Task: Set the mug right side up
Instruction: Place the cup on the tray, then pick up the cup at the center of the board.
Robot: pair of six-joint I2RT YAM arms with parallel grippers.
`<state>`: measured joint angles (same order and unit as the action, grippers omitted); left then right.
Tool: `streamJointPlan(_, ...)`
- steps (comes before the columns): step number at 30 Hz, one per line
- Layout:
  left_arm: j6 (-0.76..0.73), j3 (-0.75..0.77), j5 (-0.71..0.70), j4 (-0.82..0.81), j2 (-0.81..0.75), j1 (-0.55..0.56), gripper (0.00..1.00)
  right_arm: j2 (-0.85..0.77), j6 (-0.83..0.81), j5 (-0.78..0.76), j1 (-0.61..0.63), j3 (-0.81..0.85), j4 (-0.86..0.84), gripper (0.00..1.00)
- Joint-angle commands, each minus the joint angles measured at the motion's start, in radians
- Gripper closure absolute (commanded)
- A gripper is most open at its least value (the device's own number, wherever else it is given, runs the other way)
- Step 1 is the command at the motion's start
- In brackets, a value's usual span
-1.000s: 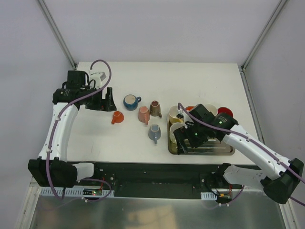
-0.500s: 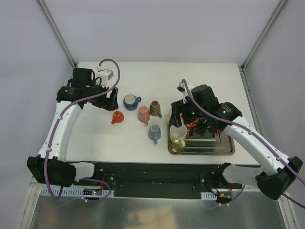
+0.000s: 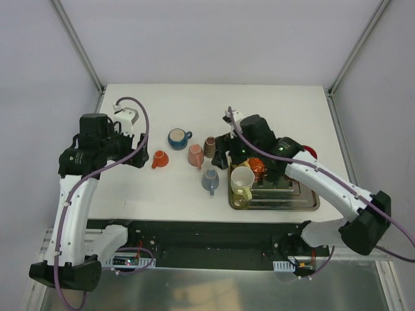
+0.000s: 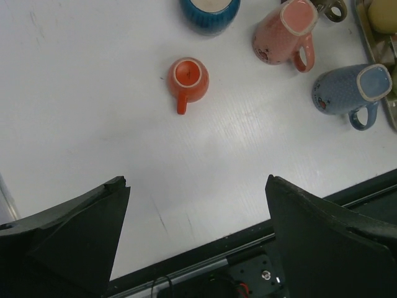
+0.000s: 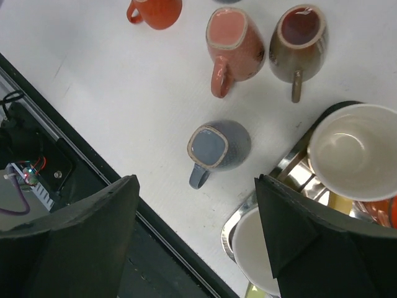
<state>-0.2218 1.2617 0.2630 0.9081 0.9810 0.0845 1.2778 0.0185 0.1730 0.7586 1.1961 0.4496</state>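
Left gripper (image 4: 195, 186) is hanging spread wide and empty above the table (image 4: 93, 112), with the orange mug (image 4: 187, 77) just ahead of it. Right gripper (image 5: 195, 180) is gaping too, gripping nothing, hovering near the tray (image 3: 305, 206) and its left edge.

Progress: nothing is looking done yet. Orange mug is sitting base-up, handle toward the near edge, left of the other loose mugs, and neither arm is touching it. Reach, grasp, flip and set-down are all remaining, by my read.

Count: two arms. Five mugs are standing on bare table: orange, blue mug (image 4: 209, 7), pink mug (image 4: 282, 37), brown mug (image 5: 301, 40), grey-blue mug (image 4: 340, 90); these other four are showing their bases. One tray is carrying at least four more, including a cream mug (image 3: 243, 177); the right arm is covering part of it.
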Motion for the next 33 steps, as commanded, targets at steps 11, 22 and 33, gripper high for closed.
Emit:
streamJointPlan(11, 0.199, -0.087, 0.136, 0.023, -0.206, -0.259, 0.04, 0.339, 0.124, -0.369, 0.171, 0.166, -0.016, 0.08)
streamJointPlan(22, 0.191, -0.084, 0.183, 0.031, -0.248, -0.308, 0.05, 0.422, 0.156, -0.412, 0.182, 0.071, -0.049, 0.15)
streamJointPlan(33, 0.148, -0.100, 0.216, 0.029, -0.254, -0.308, 0.08, 0.462, 0.176, -0.331, 0.212, 0.043, -0.078, 0.29)
